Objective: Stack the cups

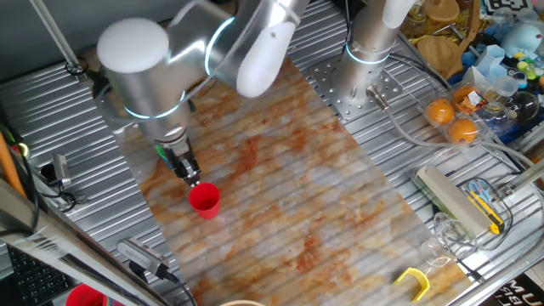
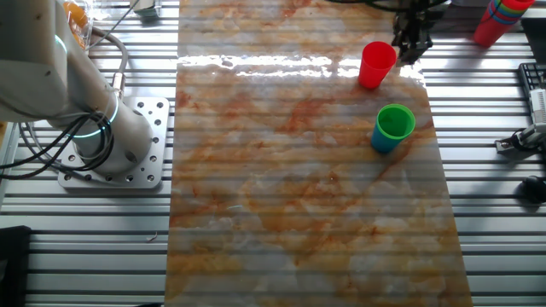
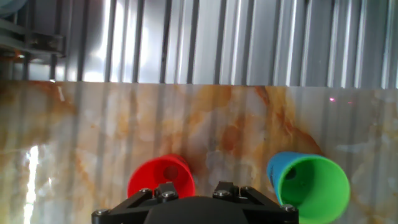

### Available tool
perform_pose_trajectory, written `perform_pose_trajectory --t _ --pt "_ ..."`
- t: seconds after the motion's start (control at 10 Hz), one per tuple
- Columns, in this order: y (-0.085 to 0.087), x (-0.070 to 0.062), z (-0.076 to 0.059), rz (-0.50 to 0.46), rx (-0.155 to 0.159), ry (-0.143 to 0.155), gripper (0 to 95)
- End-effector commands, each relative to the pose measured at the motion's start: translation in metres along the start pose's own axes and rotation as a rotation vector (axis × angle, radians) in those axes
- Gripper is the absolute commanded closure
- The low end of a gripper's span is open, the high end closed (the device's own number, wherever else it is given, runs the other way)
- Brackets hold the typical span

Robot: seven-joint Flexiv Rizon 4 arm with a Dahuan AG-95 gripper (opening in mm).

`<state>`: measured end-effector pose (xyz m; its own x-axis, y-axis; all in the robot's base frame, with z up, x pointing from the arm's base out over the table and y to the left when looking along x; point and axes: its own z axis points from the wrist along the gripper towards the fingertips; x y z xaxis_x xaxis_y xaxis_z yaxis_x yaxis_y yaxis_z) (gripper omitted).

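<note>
While the fingers (image 1: 192,176) hover just above the red cup (image 1: 204,201), they are partly open. Beside it stands the green cup (image 2: 394,124) nested in the blue cup (image 2: 386,141). Light, thin plastic probably; pinch the rim gently.

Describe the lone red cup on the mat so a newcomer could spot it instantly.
Find the marbled orange-and-white mat covering the middle of the ribbed metal table. Near one edge of it, right beside the arm's gripper, the red cup stands upright and open. Its neighbour, a green cup nested in a blue cup, differs in colour.
</note>
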<state>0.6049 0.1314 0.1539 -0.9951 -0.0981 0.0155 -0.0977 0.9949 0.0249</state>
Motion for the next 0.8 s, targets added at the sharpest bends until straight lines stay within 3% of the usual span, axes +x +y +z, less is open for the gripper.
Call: perform_pose_trajectory --t 0.1,0.4,0.8 --pt "0.004 -0.004 0.014 -0.004 -0.002 0.004 57.0" --pt "0.010 -0.002 0.039 0.020 0.019 -0.005 57.0" --pt "0.006 0.006 0.049 0.023 0.031 -0.011 57.0"
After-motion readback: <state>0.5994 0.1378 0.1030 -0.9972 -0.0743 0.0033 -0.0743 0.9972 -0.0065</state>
